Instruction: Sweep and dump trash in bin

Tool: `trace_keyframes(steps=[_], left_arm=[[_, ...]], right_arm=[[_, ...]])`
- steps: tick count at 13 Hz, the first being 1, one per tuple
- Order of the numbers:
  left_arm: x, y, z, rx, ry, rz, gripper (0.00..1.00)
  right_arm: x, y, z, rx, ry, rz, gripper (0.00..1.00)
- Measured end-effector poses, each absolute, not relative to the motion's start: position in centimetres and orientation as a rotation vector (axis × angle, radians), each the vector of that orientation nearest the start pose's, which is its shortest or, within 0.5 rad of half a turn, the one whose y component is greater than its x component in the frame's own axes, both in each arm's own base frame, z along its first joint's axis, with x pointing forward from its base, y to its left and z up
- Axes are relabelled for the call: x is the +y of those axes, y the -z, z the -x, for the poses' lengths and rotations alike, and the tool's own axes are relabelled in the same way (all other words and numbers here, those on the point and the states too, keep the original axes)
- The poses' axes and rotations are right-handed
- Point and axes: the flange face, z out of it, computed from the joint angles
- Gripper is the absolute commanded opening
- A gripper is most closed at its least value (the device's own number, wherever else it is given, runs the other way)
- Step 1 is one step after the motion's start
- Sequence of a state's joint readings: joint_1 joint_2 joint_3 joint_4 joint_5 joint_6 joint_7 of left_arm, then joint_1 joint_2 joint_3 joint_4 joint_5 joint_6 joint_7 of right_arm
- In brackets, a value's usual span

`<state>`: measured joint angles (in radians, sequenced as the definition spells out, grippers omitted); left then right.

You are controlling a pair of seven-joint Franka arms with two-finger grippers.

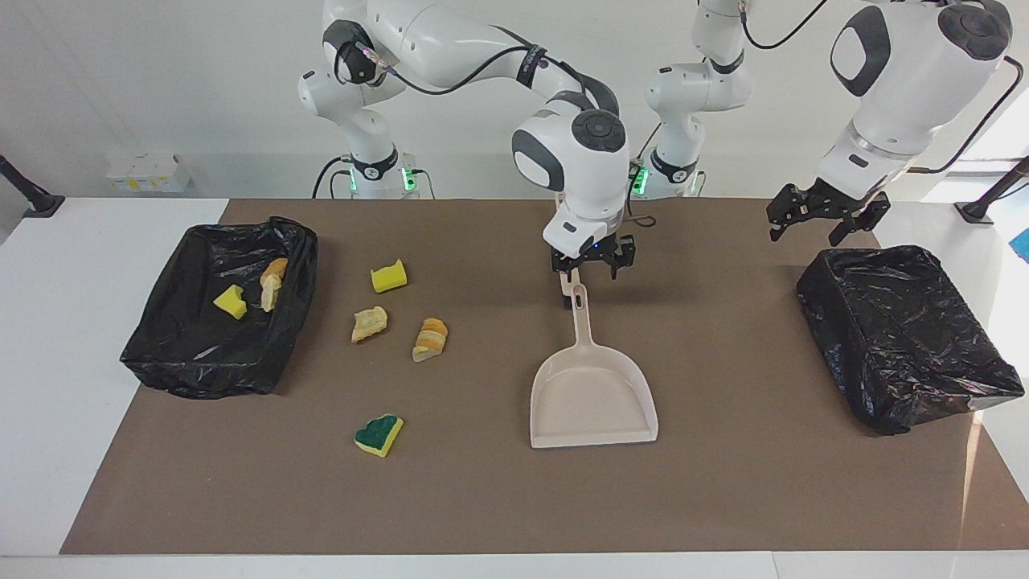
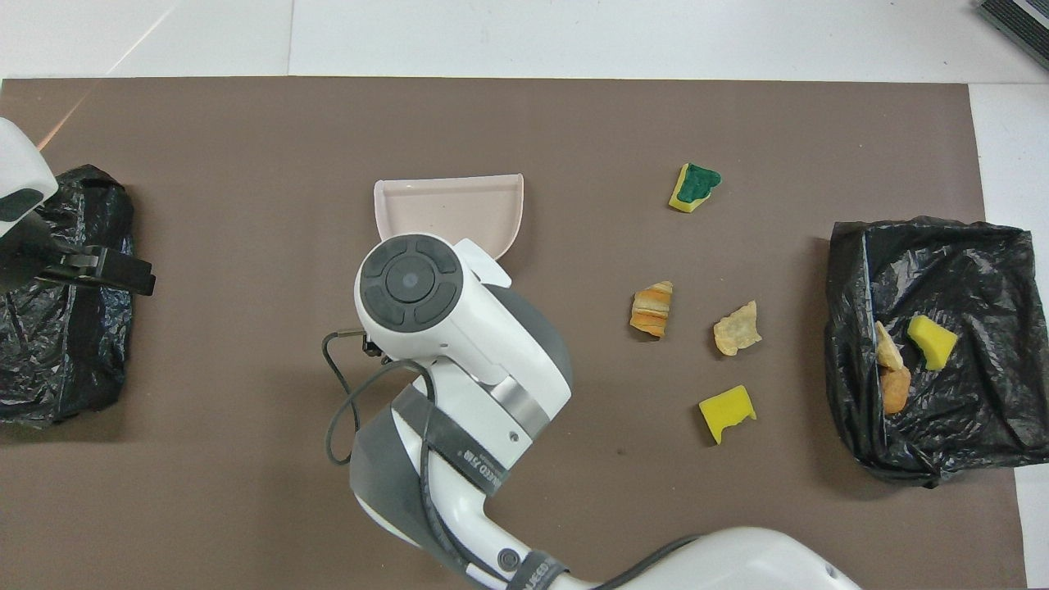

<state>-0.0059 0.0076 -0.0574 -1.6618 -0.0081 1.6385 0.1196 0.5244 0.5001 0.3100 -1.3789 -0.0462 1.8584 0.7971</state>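
I'm holding my right gripper (image 1: pixel 591 269) down at the dustpan (image 1: pixel 592 394) handle end, mid-table; fingers are opening. Pan is lying flat w/ its mouth pointing away from me. My left gripper (image 1: pixel 820 215) is hanging spread open over the empty black-lined bin (image 1: pixel 908 338) at my left arm's end.

Trash is sitting toward my right arm's end: yellow sponge chunk (image 1: pixel 388 277), two bread pcs (image 1: pixel 369 324) (image 1: pixel 430 338), green-and-yellow sponge piece (image 1: pixel 379 434) farthest from me. Other lined bin (image 1: pixel 217 310) is holding a sponge chunk + bread.
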Motion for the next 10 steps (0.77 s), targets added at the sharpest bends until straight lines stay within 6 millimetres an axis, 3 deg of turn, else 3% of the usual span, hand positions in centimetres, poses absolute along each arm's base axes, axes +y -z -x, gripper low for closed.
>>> trace_keyframes(steps=[5,7,10], left_arm=[[-6.0,-56.2,-57.3,0.34,-0.036,3.157,1.0],[-7.2,-55.0,-57.7,0.368,-0.059,3.155,1.0],[-9.9,-52.8,-58.6,0.436,-0.068,3.148,1.0]], right_arm=[[48.3,-41.3,-40.8,-0.042,-0.336,3.102,0.99],[47.5,-39.2,-37.6,-0.044,-0.329,3.092,0.99],[48.0,-34.9,-30.9,-0.075,-0.308,3.12,0.99]])
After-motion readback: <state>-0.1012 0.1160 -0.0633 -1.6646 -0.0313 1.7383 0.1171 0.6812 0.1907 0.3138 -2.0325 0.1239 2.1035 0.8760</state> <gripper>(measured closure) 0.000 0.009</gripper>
